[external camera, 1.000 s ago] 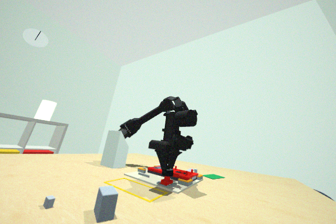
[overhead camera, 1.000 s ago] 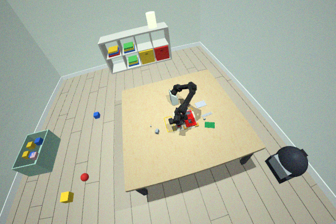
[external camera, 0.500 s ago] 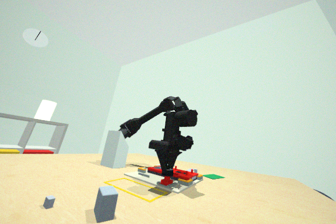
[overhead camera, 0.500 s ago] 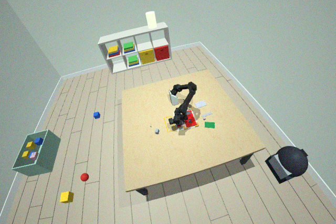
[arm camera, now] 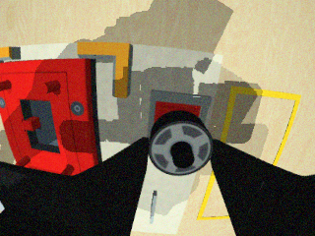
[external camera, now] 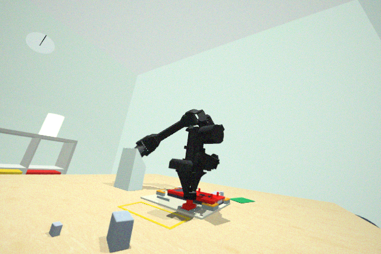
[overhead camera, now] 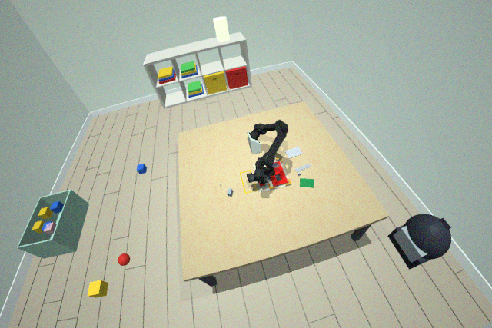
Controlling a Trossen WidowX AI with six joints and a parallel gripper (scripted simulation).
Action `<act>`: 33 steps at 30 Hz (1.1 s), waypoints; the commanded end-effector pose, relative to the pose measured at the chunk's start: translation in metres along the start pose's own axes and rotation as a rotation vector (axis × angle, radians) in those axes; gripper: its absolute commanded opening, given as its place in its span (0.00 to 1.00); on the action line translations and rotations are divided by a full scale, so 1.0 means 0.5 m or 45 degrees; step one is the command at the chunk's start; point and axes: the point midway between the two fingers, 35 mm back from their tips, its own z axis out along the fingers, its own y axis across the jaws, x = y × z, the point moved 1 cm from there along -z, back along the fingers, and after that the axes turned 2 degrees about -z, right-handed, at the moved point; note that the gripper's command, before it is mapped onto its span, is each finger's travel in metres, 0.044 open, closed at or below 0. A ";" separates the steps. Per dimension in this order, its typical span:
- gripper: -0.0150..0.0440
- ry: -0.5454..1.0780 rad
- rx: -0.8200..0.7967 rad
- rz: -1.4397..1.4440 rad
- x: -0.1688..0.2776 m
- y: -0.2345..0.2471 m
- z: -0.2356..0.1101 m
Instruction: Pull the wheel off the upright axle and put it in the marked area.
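1. Across the middle of the room stands the wooden table [overhead camera: 277, 213], and near its centre the black arm bends down over a white base plate [external camera: 196, 211] that carries a red fixture [external camera: 209, 197].

2. At the near-left edge of that plate the gripper [arm camera: 179, 177] points straight down, its fingers closed on the grey wheel [arm camera: 180, 145], one on each side. From the wrist view the wheel's hub hole faces the camera, with a red block [external camera: 187, 205] directly beneath it. I cannot tell whether the wheel has cleared the axle or still sits on it.

3. Just left of the plate lies the yellow marked area [external camera: 152, 212], an outlined square on the table, near the wheel but not under it.

4. What could go wrong, as I judge it: if the arm swings sideways toward the square before the wheel has cleared the axle, the bore could bind and drag the plate. A tilted lift could wedge it the same way. The square nearly touches the plate's edge, so a short carry might land the wheel on the line.

5. Containers: the white shelf [overhead camera: 198, 70] against the far wall holds stacks of coloured blocks in three cubbies and a yellow and a red bin in two more. The green bin [overhead camera: 53, 225] on the floor at near left holds yellow, blue and pink cubes.

6. Two small grey blocks [external camera: 119, 234] stand on the table nearer than the square, well apart from the gripper.
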 end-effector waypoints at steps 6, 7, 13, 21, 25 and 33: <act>0.25 -0.027 0.001 0.032 0.002 -0.005 -0.039; 0.25 -0.027 0.001 0.032 0.002 -0.005 -0.039; 0.25 -0.028 0.001 0.032 0.003 -0.005 -0.043; 0.25 -0.030 0.001 0.033 0.003 -0.005 -0.049; 0.25 -0.031 0.000 0.033 0.003 -0.005 -0.051; 0.25 -0.033 0.000 0.034 0.003 -0.005 -0.056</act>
